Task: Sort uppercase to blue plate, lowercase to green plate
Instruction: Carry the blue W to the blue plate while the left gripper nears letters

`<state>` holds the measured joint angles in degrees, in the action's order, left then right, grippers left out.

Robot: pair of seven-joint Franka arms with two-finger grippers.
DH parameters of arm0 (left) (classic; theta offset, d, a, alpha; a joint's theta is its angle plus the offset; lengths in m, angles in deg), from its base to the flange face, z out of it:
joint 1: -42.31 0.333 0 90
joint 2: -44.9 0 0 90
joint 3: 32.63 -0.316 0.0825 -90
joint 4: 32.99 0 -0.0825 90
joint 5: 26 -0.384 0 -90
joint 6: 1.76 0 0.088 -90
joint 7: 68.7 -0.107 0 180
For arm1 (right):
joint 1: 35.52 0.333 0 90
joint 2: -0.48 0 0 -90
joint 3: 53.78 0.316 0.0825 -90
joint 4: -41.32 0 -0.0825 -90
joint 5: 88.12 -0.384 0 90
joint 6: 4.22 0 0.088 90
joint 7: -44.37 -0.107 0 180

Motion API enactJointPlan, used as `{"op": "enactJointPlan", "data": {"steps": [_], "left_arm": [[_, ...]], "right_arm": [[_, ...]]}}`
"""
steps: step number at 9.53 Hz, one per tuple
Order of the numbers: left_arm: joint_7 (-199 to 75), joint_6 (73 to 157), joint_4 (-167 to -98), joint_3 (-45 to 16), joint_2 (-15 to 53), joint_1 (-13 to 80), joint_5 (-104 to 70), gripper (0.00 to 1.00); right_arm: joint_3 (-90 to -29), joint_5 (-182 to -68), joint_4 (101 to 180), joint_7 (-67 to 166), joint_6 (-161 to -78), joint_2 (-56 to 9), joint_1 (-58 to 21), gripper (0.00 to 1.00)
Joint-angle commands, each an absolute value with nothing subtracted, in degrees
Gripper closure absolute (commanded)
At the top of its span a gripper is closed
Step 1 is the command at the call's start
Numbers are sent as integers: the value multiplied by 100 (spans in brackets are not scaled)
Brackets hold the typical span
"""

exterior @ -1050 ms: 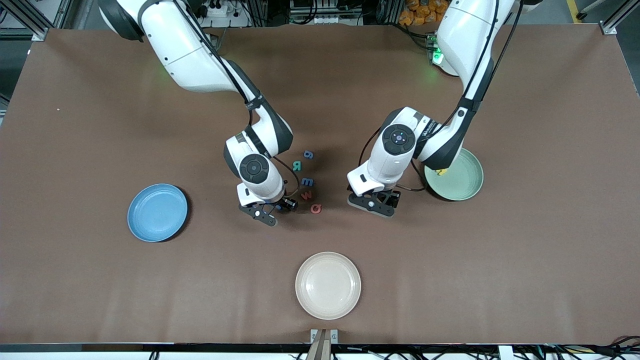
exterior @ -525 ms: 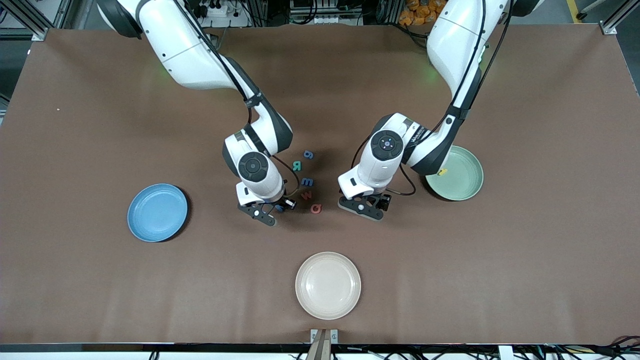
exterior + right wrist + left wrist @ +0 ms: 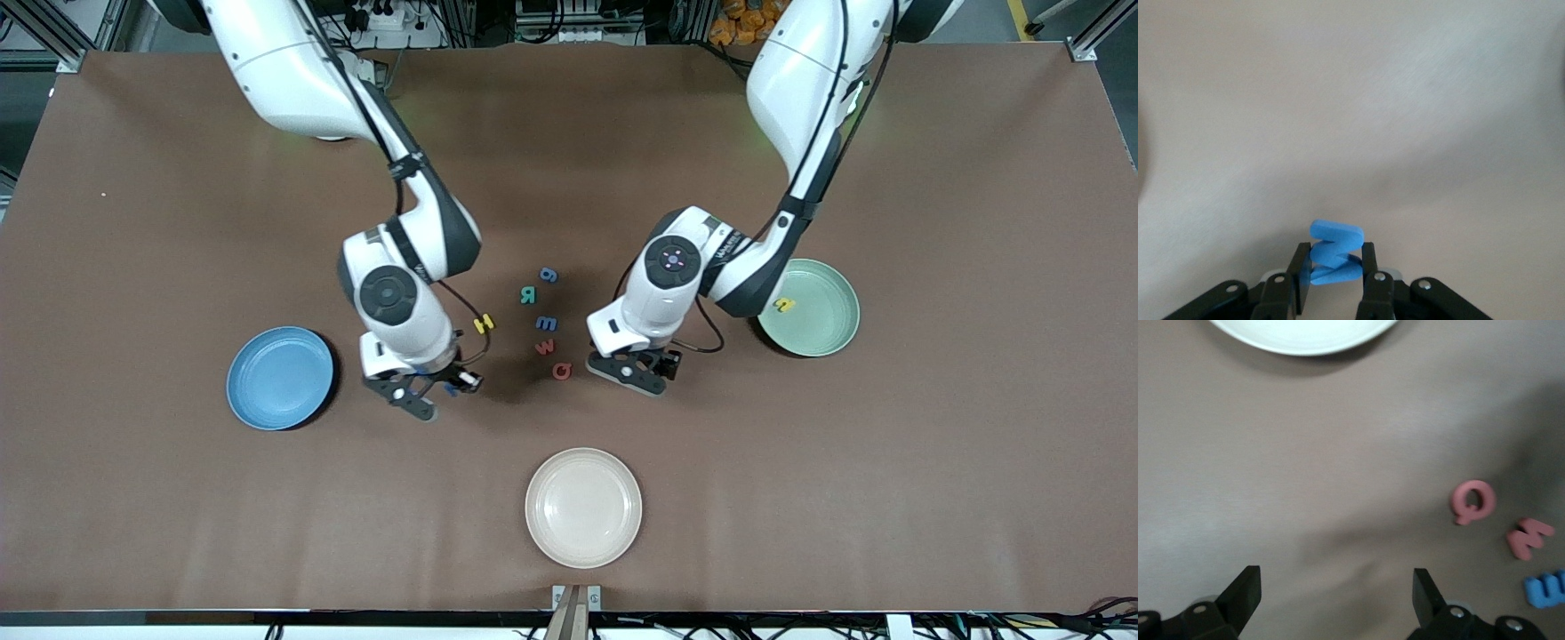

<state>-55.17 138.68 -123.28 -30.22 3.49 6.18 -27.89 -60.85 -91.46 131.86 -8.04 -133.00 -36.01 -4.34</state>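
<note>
My right gripper (image 3: pixel 433 394) pinches the blue M (image 3: pixel 1335 255) by its sides between its pads, over bare brown table (image 3: pixel 178 498) between the letter cluster and the blue plate (image 3: pixel 280 378), the capital's proper home. Gripped by its side edges, the foam piece lies flat in the jaws, a hold that should let it drop flat once released over the plate. My left gripper (image 3: pixel 627 372) hovers low with its fingers spread wide, just beside the red Q (image 3: pixel 562 371) on the side toward the green plate (image 3: pixel 808 308); I judge it is lining up its next pick there. Taking the Q as the marker, the red w (image 3: pixel 544 348), the blue m (image 3: pixel 546 324), the green R (image 3: pixel 530 295) and the blue g (image 3: pixel 549 276) run away from the front camera in a loose line, each a little apart from the next, none yet sorted. The yellow H (image 3: pixel 484 324) lies toward the right arm's end from that line, level with the blue m. A small yellow letter (image 3: pixel 783 306) already rests in the green plate. The cream plate (image 3: pixel 583 507) sits nearer the camera than the Q, well apart, and plays no part. The blue plate holds nothing yet, so most of the sorting lies ahead.
</note>
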Motion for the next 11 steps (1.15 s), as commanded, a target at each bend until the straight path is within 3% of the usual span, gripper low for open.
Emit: {"op": "enactJointPlan", "data": {"steps": [1, 4, 7, 11], "left_arm": [[-5585, 13912, -12063, -3061, 149, 435, -3003, 0], [-5639, 14247, -11536, -3061, -273, 180, -3031, 0], [-5008, 14221, -11473, -3070, -231, -278, -2996, 0], [-4603, 13080, -11526, -3140, -186, -708, -3179, 0]], "right_arm": [[-6089, -9093, 13317, -75, -12939, -3293, -834, 100], [-6090, -9093, 13352, 1067, -12473, -3047, -1450, 100], [-6090, -8953, 13491, 2437, -12156, -2801, -2143, 100], [-6081, -8953, 14167, 3907, -12654, -2721, -2927, 100]]}}
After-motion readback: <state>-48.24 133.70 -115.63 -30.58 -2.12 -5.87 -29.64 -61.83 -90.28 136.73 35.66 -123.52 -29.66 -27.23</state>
